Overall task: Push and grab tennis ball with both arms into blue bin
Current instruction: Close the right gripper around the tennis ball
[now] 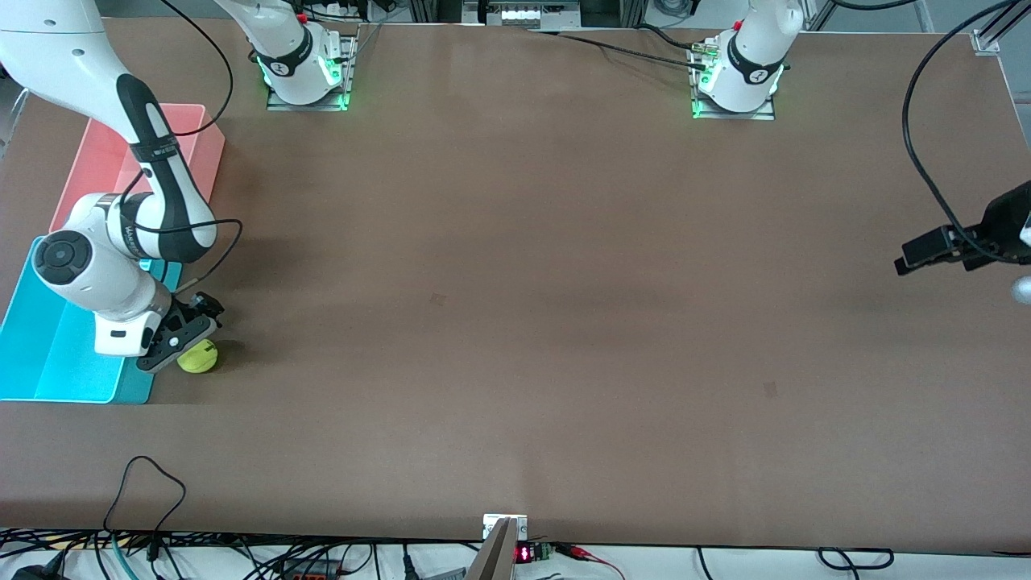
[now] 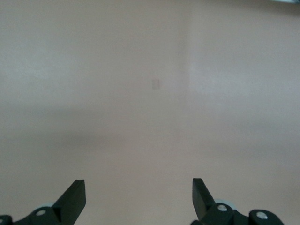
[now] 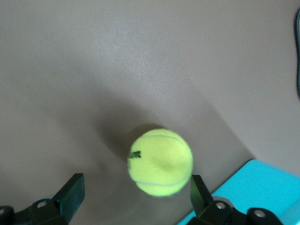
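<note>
The tennis ball [image 1: 198, 356] lies on the table [image 1: 515, 282] near the edge at the right arm's end, just beside the blue bin [image 1: 48, 354]. The right gripper [image 1: 179, 345] hangs above it, jaws spread wide around nothing. The left gripper [image 1: 926, 254], also open and empty, waits over the table's edge at the left arm's end.

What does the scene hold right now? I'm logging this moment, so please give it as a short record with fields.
ball: tennis ball on the table, outside the bins
blue bin: blue bin beside the ball, at the right arm's end of the table
pink bin: pink bin farther from the front camera than the blue one
right gripper: right gripper open, low at the ball, not gripping it
left gripper: left gripper open, waiting over bare table
</note>
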